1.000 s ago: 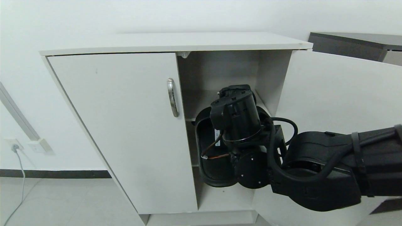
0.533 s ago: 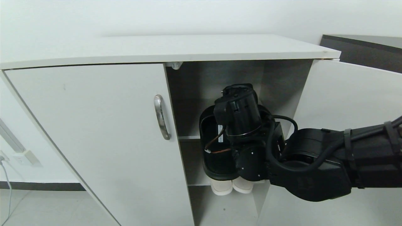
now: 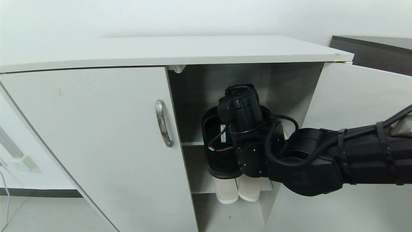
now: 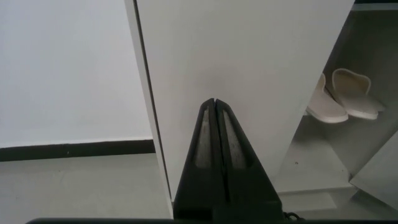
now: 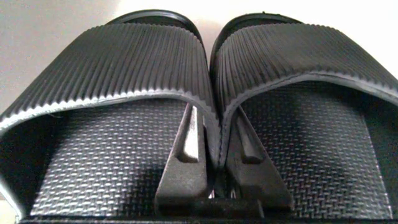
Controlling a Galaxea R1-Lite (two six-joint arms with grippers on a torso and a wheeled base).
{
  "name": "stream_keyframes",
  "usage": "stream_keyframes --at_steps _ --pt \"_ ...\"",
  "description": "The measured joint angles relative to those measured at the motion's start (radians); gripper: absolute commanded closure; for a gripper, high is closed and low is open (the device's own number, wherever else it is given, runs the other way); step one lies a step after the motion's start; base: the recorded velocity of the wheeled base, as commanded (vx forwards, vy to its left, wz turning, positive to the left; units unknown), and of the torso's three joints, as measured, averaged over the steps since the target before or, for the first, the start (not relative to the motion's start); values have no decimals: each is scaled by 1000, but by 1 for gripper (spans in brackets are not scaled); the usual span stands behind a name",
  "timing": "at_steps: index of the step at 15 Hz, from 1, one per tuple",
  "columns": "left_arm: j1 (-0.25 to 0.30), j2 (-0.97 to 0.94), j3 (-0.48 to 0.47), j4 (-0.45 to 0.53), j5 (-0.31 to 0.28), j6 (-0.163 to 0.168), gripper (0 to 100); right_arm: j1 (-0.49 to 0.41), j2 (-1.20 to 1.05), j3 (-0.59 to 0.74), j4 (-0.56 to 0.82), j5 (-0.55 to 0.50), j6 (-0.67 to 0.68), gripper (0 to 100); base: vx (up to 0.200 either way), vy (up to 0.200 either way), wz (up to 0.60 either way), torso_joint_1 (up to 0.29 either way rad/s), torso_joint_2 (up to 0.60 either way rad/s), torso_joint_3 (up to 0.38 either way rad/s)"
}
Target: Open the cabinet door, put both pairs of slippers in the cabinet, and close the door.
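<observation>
Right wrist view: right gripper (image 5: 215,127) clamps black slippers (image 5: 130,68) by inner walls (so both travel together) at shelf (image 3: 192,143) front edge; left gripper (image 4: 214,111) closed.

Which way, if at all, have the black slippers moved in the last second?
Yes. Clamped in the right gripper, the black slippers have moved forward against the cabinet's shelf edge, uncovering the white slippers beneath them.

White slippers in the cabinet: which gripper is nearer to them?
Right. The right gripper, holding the black slippers, is above the white slippers; the left gripper is outside, facing the closed door.
</observation>
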Motion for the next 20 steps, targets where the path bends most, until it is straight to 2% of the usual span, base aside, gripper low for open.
stream_keyframes --at_steps 11,20 --pt "0 0 0 0 0 -1 100 -91 160 -286 64 52 -69 100 0 0 0 0 0 0" --pt "0 0 0 0 0 -1 100 -119 213 -325 73 70 -64 100 0 0 0 0 0 0"
